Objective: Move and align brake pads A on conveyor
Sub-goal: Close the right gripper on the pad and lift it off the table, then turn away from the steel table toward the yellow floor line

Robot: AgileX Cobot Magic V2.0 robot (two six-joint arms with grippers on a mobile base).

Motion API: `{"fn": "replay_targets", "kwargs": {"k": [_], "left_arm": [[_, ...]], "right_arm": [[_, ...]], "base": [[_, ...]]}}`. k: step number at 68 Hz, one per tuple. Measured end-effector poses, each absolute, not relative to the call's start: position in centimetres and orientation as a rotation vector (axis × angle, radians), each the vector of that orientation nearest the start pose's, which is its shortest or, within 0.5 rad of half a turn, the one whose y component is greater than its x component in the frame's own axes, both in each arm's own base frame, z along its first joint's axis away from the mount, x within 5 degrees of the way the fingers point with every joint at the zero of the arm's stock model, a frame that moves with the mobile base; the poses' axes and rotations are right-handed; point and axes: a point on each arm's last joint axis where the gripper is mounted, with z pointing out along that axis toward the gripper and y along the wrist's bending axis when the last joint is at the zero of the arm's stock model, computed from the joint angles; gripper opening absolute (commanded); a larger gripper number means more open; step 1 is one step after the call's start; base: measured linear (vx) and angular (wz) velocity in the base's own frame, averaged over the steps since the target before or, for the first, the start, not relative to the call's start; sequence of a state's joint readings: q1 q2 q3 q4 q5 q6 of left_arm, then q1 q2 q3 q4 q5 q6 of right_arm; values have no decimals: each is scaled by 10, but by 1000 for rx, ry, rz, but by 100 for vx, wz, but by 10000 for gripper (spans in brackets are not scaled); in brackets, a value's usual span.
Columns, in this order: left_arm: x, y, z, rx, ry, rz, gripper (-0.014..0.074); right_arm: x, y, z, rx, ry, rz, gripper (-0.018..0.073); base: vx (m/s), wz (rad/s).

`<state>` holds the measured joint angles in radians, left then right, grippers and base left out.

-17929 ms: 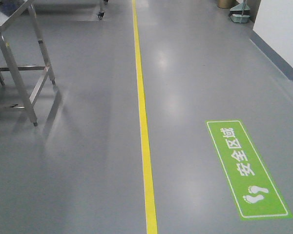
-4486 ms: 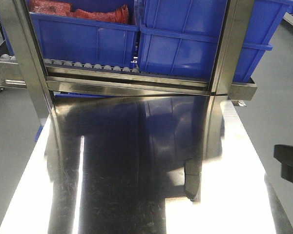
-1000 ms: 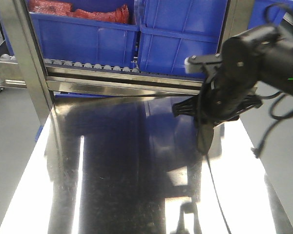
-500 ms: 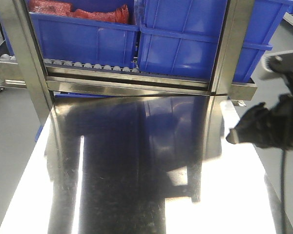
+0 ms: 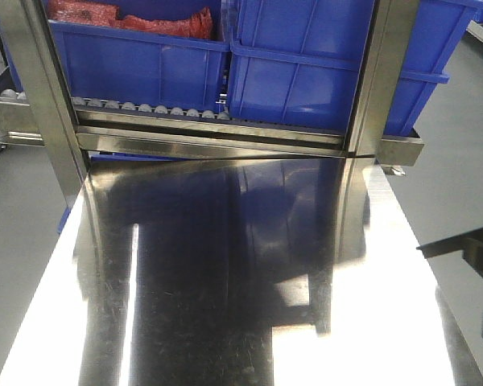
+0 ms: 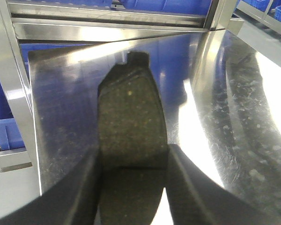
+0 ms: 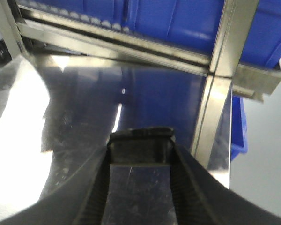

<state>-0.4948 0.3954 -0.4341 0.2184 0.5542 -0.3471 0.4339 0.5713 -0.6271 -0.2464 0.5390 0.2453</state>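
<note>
**Brake pad** [image 6: 131,122]: dark grey, speckled friction face up, small tab at its far end. It is clamped lengthwise between the fingers [image 6: 82,192] of the left gripper [image 6: 133,157], which are closed narrowly on its two long sides. It sits over the left part of the steel worktop [image 5: 225,305], with the tabbed end pointing at the far edge. The left wrist view does not show whether it touches the steel.

**Second brake pad** [image 7: 140,143]: seen end-on, with a dark blunt end and a shiny face toward the camera. It is gripped on both sides by the right gripper [image 7: 140,154], whose ribbed fingers [image 7: 91,192] are closed narrowly on it. It is over the worktop near the right edge, facing the far right corner.

**Steel worktop**: polished and mirror-like, with fine scratches.

**Roller rack** [image 5: 209,133]: steel frame along the worktop's far edge, with a row of small rollers.

**Blue bins** [image 5: 306,64]: two stand side by side on the rack. The left one holds red contents [image 5: 129,16].

**Dark part** [image 5: 475,249]: at the right edge of the front view. It is the right gripper.

**Floor** [image 5: 459,137]: grey.
</note>
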Motion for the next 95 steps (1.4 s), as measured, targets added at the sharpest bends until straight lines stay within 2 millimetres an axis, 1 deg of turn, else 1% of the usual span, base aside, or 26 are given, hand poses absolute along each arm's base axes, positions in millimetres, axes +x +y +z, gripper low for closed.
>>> {"fn": "replay_targets", "kwargs": {"k": [12,21,77,95], "left_arm": [[78,-30,284,259,1982,-310,-6],[78,-30,284,259,1982,-310,-6],[78,-30,284,259,1982,-311,-6],[78,-30,284,259,1982,-311,-6]], "right_arm": [[85,28,327,-307,1833,201,-4],[78,24,329,-298,1797,210,-4],[78,24,329,-299,1794,208,-4],[78,24,329,-299,1796,208,-4]], "base": [[0,0],[0,0],[0,0],[-5,28]]}}
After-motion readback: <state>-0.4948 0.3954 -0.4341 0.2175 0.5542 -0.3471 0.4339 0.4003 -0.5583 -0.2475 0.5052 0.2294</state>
